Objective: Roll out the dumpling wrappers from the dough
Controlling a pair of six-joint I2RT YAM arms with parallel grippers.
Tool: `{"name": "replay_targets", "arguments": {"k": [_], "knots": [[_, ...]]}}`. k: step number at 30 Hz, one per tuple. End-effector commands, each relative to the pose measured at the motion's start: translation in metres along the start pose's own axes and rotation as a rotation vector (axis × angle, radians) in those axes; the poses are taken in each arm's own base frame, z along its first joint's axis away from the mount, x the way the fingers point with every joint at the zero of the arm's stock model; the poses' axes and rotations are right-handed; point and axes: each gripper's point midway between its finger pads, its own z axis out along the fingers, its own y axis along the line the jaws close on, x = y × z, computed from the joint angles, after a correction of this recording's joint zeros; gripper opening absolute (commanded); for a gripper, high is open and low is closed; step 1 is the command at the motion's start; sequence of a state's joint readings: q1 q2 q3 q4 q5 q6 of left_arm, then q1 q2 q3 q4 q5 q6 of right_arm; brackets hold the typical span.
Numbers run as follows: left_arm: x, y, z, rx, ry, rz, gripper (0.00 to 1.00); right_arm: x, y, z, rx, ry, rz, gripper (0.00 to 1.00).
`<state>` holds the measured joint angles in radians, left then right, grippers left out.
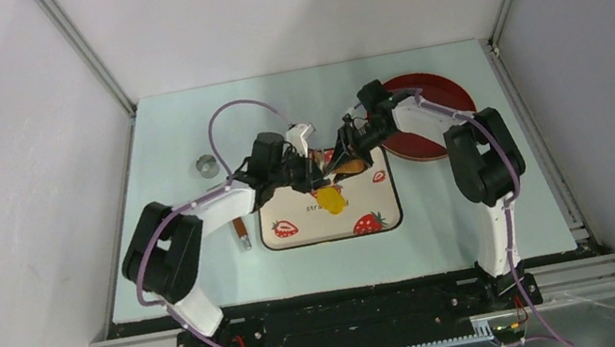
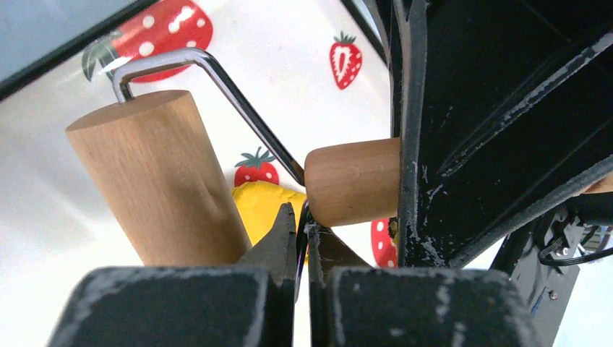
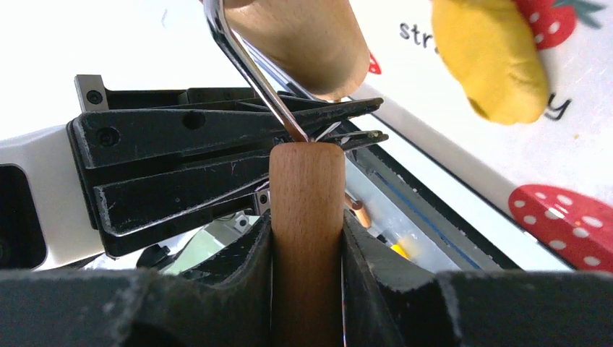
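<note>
- Overhead, both arms reach in and meet at mid-frame, over the upper edge of the strawberry-print tray (image 1: 370,199) on the pale tabletop (image 1: 445,216).
- The left tool (image 1: 315,170) and right tool (image 1: 349,158) sit just beside each other with a wooden roller (image 1: 348,167) between them. Their jaws are too small to read from up here.
- The dough (image 1: 332,200), a bright yellow lump, lies on the tray just below the two tools, near the tray's centre.
- A red plate (image 1: 433,94) sits at upper right, partly behind the right arm. A small metal ring (image 1: 207,164) stands to the left of the tray, and a thin brown stick (image 1: 242,233) lies just off the tray's left edge.
- From the left wrist, the left tool (image 2: 300,225) at lower centre has its jaws pinched tight on the roller's thin wire arm (image 2: 238,101).
- The wooden drum (image 2: 155,188) leans at left. The handle (image 2: 350,181) points right and passes behind the black frame of the right tool.
- The dough shows yellow between drum and handle, lying on the tray behind them. The drum does not touch it.
- From the right wrist, the right tool (image 3: 307,231) at lower centre clamps the handle upright, a finger pressed against each side.
- The left tool crosses from the left of the frame, its tips closed on the wire where it enters the handle's top.
- The drum is at top centre. The dough lies at upper right on the tray, beside printed lettering and apart from the drum.
</note>
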<state>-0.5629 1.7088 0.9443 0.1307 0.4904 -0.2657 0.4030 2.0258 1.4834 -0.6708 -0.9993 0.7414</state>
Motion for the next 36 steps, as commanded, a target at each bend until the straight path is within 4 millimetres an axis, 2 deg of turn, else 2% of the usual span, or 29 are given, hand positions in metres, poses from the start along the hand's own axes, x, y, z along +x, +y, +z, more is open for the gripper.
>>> {"name": "replay_targets", "arguments": {"k": [1, 5, 12, 17, 27, 33, 36], "knots": [[-0.051, -0.059, -0.018, 0.141, -0.146, 0.034, 0.0, 0.021, 0.04, -0.001, -0.034, -0.029, -0.207, 0.0], [-0.039, -0.063, -0.015, 0.15, -0.118, 0.025, 0.0, 0.027, 0.026, -0.005, -0.025, -0.031, -0.17, 0.0], [-0.001, -0.071, 0.01, 0.168, -0.012, -0.002, 0.0, 0.038, -0.022, 0.003, 0.048, -0.003, -0.091, 0.0], [0.019, -0.064, 0.025, 0.162, 0.046, -0.021, 0.0, 0.04, -0.045, 0.01, 0.078, 0.01, -0.052, 0.0], [0.043, -0.041, 0.031, 0.119, 0.096, -0.061, 0.0, 0.03, -0.071, 0.034, 0.08, 0.063, 0.023, 0.0], [0.035, -0.029, 0.02, 0.094, 0.071, -0.076, 0.0, 0.024, -0.068, 0.05, 0.025, 0.086, 0.05, 0.0], [0.026, -0.033, 0.016, 0.104, 0.052, -0.059, 0.0, 0.024, -0.058, 0.052, -0.001, 0.087, 0.035, 0.0]]}}
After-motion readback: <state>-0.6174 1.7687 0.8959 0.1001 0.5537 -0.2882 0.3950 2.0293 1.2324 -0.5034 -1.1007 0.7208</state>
